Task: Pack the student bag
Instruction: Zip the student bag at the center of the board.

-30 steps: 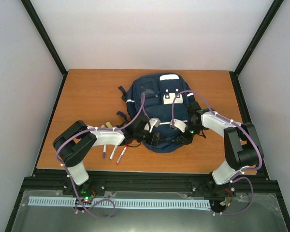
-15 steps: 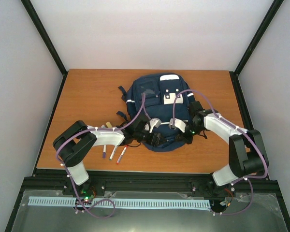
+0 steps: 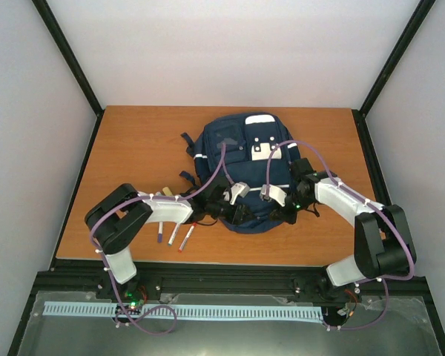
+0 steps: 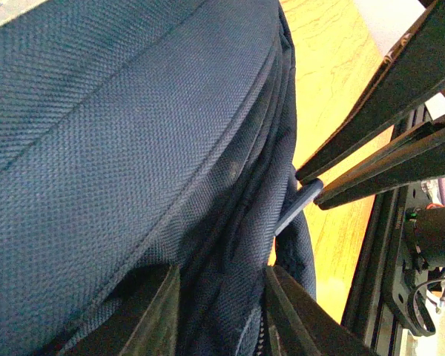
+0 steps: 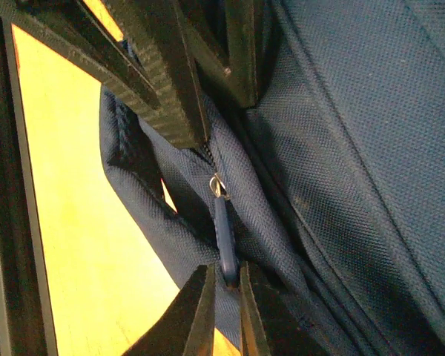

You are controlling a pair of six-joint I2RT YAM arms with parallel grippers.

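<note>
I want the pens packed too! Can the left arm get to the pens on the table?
Probably, once it lets go. The pens lie uncovered on the table close beside that arm, but the left hand seems closed on the student bag fabric.

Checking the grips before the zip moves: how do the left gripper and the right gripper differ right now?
The right gripper has its fingers nearly closed on the thin zipper pull; the left gripper stands wider, pinching a fold of the student bag. The right gripper reaches in from the right, the left gripper from the left. Both work the bag's near edge.
</note>
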